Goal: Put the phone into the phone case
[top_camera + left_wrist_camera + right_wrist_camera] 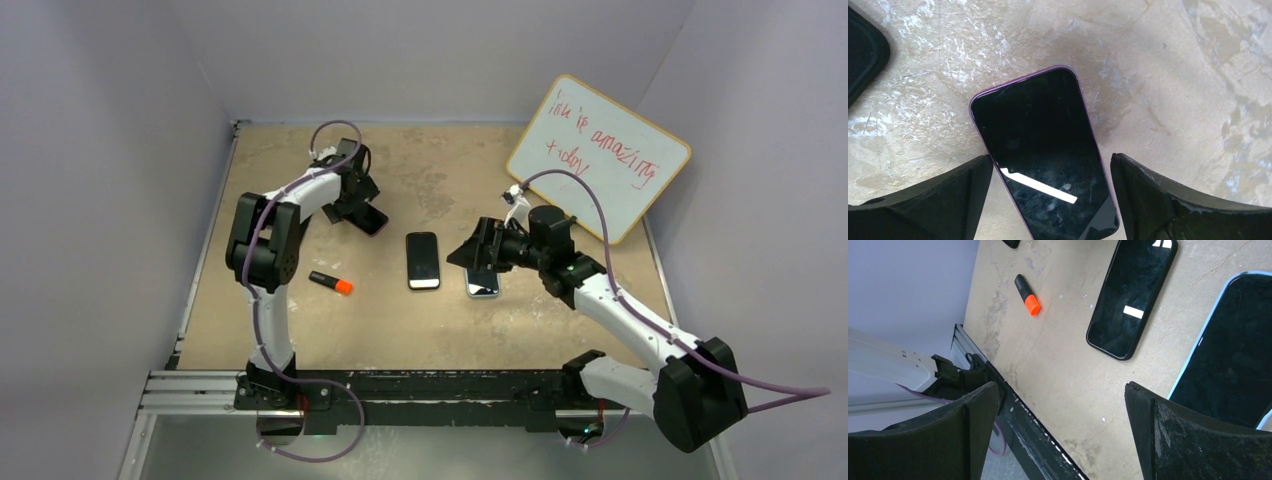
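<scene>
A purple-edged phone (1043, 150) lies screen up on the table, and my left gripper (1052, 160) is open with one finger on each side of its near end. The left finger stands close to the phone's edge; the right one is apart from it. In the top view this phone (374, 220) lies under the left gripper (362, 212). A black-rimmed phone or case (423, 260) lies at the table's middle and also shows in the right wrist view (1130, 295). A light-blue-rimmed one (1228, 355) lies beside my open, empty right gripper (1062, 390). I cannot tell which is a case.
An orange-capped black marker (331, 284) lies left of the middle and shows in the right wrist view (1028, 296). A whiteboard (598, 155) with red writing leans at the back right. A black rail (400, 385) runs along the near edge. Grey walls close in three sides.
</scene>
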Controlling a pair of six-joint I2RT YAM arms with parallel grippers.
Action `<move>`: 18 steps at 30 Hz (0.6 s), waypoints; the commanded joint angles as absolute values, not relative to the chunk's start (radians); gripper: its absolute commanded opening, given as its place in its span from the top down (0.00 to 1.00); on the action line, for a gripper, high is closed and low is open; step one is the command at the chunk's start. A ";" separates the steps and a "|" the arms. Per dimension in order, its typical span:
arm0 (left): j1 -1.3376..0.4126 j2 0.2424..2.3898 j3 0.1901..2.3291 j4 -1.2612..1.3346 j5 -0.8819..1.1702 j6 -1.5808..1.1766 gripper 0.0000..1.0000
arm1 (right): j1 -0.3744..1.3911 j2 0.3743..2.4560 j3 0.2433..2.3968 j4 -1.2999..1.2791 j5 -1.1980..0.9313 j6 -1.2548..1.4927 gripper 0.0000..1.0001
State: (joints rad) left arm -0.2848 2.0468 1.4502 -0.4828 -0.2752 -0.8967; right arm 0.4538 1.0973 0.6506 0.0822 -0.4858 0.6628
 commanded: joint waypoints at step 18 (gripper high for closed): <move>-0.299 2.308 1.732 -0.925 -0.351 -1.215 0.09 | 0.475 1.123 0.743 0.074 -0.462 0.639 0.04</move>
State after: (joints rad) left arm -0.2981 2.2173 1.7382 -0.8085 -0.4030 -1.1454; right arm 0.4706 1.1133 0.6956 0.0734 -0.4702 0.6563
